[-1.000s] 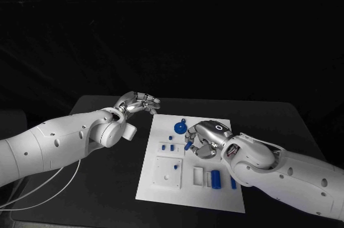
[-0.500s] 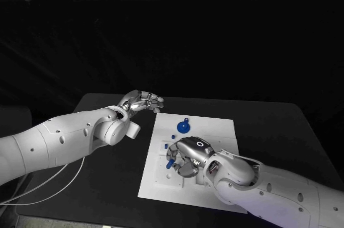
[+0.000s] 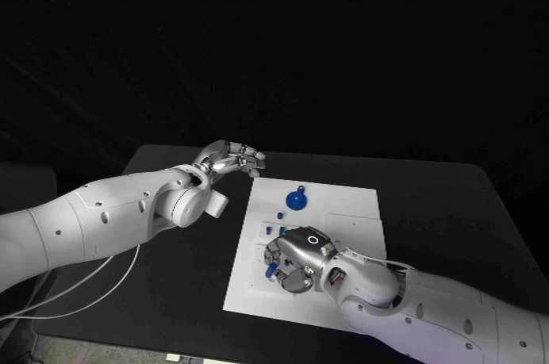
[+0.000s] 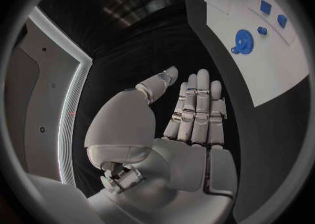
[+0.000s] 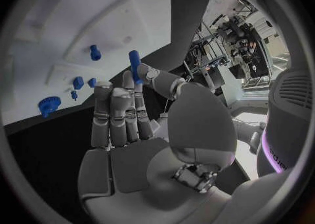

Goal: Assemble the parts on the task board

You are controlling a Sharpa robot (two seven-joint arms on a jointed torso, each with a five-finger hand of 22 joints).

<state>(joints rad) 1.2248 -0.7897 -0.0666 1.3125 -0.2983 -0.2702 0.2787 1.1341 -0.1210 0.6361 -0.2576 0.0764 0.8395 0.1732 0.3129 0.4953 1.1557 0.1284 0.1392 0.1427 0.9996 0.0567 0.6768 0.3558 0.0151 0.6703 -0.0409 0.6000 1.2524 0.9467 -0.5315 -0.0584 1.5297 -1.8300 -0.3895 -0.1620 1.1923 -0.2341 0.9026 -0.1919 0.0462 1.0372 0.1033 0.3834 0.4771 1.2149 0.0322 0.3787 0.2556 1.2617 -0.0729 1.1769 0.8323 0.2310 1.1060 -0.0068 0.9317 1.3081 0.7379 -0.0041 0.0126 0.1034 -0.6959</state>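
The white task board [image 3: 343, 209] lies in the middle of the black table. On its far part sit a blue round gear-like part [image 3: 295, 200] and a few small blue pieces [image 3: 278, 216]. My right hand [image 3: 300, 257] hovers over the board's near left part and pinches a blue peg [image 5: 134, 61] between thumb and fingertip; the peg [image 3: 272, 261] sticks out on the hand's left side. My left hand [image 3: 235, 159] hangs beside the board's far left corner, fingers slightly curled and close together, holding nothing. The left wrist view shows the gear [image 4: 243, 41] on the board [image 4: 275, 61].
The right forearm [image 3: 424, 304] covers the board's near right part. Black table [image 3: 435, 197] lies bare to the board's right. A white cable [image 3: 80, 300] hangs under the left arm. More blue pieces [image 5: 78, 82] and the gear [image 5: 48, 104] appear on the board [image 5: 59, 19].
My right hand has carried the blue peg from the board's middle towards its near left part, covering the pockets there. The left hand has stayed beside the far left corner.
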